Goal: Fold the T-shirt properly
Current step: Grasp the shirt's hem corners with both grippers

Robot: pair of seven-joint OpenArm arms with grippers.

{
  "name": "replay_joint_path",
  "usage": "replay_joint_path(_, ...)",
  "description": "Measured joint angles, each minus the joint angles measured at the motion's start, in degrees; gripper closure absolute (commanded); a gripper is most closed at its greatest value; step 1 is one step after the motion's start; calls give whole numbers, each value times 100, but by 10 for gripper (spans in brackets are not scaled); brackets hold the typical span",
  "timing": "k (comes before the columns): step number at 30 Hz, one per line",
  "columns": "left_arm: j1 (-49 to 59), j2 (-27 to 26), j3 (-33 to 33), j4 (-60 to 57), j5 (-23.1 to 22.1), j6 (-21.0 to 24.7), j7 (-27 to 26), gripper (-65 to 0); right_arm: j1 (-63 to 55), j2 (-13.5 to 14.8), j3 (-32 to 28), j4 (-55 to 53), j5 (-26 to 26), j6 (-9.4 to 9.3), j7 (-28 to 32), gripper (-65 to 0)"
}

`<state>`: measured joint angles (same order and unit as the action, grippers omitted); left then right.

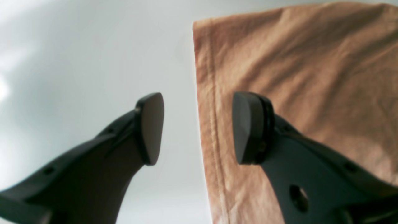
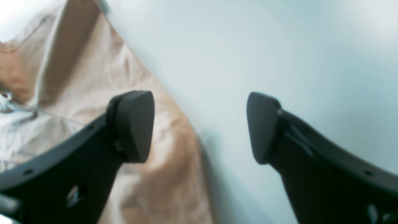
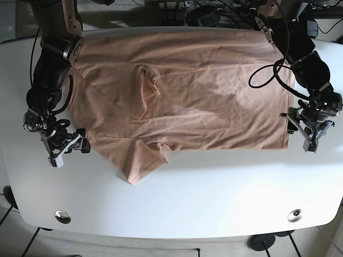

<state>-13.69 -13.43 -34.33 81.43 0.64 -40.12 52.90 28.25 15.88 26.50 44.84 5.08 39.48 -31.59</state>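
T-shirt [image 3: 182, 91] lies spread across the white counter [image 3: 214, 198], wrinkled, 1 sleeve bunched toward 7 o'clock. Left hand [image 1: 199, 127] spread, straddling the hemmed edge at 3 o'clock, 1 pad over cloth, 1 over bare counter. Right hand [image 2: 199, 127] spread too, at 9 o'clock over the shirt's side edge, holding nothing. Risk: closing too high pinches air or only 1 layer; uneven lifts from the 2 hands would skew the fold and drag the bunched sleeve under.
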Motion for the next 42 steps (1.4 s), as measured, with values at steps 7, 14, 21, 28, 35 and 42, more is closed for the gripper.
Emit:
replay_joint_path(7, 13, -13, -2, -179, 2, 2, -601, -338, -184, -216, 7, -144, 116, -2, 293, -445)
replay_joint_path(14, -299, -37, 0, -833, 24, 721, -656, -374, -372, -463, 7, -103, 260, 98, 490, -285)
replay_joint_path(21, -505, -28, 17, -1582, 26, 1974, -1453, -504, -407, -490, 7, -114, 238, 83, 409, -17)
replay_joint_path(28, -1182, -417, 562, -3202, -35, 1663, -1589, -507, -404, -479, 4, -118, 240, 85, 400, -19)
replay_joint_path(35, -1207, -407, 595, -3401, -39, 997, -1644, -506, -404, -490, 4, -118, 243, 85, 398, -21)
replay_joint_path(42, -1696, -450, 577, -4594, -155, 632, -2367, -103, -407, -490, 7, -118, 262, 85, 400, -21)
